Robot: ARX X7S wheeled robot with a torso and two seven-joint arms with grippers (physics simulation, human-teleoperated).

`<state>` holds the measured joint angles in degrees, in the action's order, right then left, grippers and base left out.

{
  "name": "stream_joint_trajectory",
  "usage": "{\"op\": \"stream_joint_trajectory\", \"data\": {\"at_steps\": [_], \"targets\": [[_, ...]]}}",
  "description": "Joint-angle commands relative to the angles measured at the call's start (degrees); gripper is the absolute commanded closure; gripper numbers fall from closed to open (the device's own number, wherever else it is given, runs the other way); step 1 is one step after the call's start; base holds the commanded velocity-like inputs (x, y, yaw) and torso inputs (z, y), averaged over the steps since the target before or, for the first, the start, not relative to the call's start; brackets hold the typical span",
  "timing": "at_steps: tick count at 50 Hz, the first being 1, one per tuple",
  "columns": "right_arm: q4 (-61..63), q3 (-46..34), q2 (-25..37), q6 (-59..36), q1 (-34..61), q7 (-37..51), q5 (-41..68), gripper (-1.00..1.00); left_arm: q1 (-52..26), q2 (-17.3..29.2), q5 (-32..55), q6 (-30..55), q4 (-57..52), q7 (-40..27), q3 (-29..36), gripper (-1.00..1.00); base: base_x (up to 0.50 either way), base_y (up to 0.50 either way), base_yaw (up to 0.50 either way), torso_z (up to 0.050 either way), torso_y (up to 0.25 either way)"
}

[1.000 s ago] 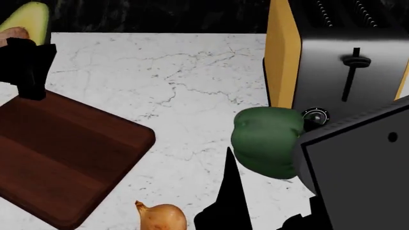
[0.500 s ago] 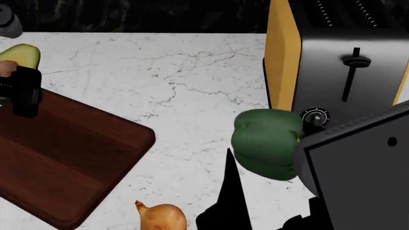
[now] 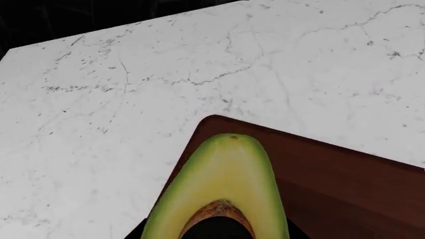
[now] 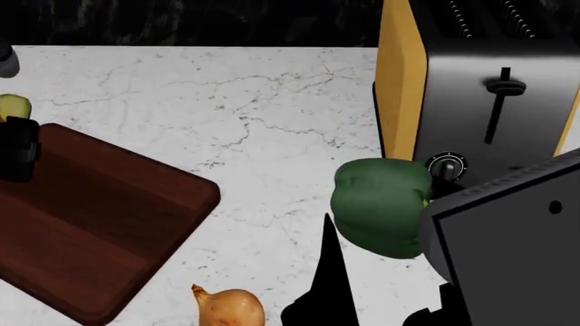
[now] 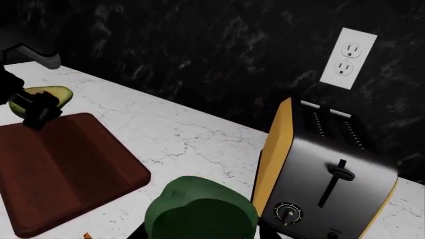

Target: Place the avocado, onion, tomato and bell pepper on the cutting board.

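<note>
I'm holding the avocado (image 3: 222, 184) clenched in my left gripper (image 4: 16, 151), hanging over the far corner of the cutting board (image 4: 100, 224). My right gripper (image 5: 199, 234) is grasping the bell pepper (image 4: 381, 206) above the marble desk (image 4: 263, 129), just beside the toaster (image 4: 490, 95). The onion (image 4: 228, 307) is lying on the desk near the board's front edge

The cutting board (image 4: 100, 224) lies at the bench's (image 4: 272, 102) left edge, the avocado (image 4: 13, 106) over its far corner. The onion (image 4: 228, 307) sits near the front edge, the toaster (image 4: 480, 95) at the right, the bell pepper (image 4: 381, 207) before it.
</note>
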<state>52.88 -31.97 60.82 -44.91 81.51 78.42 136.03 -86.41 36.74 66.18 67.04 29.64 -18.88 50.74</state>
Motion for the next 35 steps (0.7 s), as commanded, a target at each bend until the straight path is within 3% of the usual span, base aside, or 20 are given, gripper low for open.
{"op": "stream_joint_trajectory", "data": {"at_steps": [1, 26, 27, 35], "targets": [[-0.48, 1.14, -1.1, -1.05, 0.49, -1.64, -1.9, 1.0, 1.66, -1.65, -0.99, -2.06, 3.84, 2.94, -0.84, 1.0, 0.0, 0.0, 0.0, 0.0, 0.0], [0.35, 1.14, -0.48, -0.45, -0.01, -1.97, -2.32, 1.0, 7.1, 0.37, 1.19, -2.83, 1.7, 0.71, -2.16, 1.0, 0.0, 0.0, 0.0, 0.0, 0.001], [0.34, 1.12, -0.51, -0.4, 0.05, -1.94, -2.29, 1.0, 6.99, 0.37, 0.89, -2.78, 1.54, 0.64, -1.88, -1.0, 0.0, 0.0, 0.0, 0.0, 0.0], [0.41, 0.96, -0.56, -0.31, 0.18, -1.88, -2.34, 1.0, 6.67, 0.6, 1.51, -2.48, 1.27, 0.02, -2.48, -1.0, 0.0, 0.0, 0.0, 0.0, 0.0]]}}
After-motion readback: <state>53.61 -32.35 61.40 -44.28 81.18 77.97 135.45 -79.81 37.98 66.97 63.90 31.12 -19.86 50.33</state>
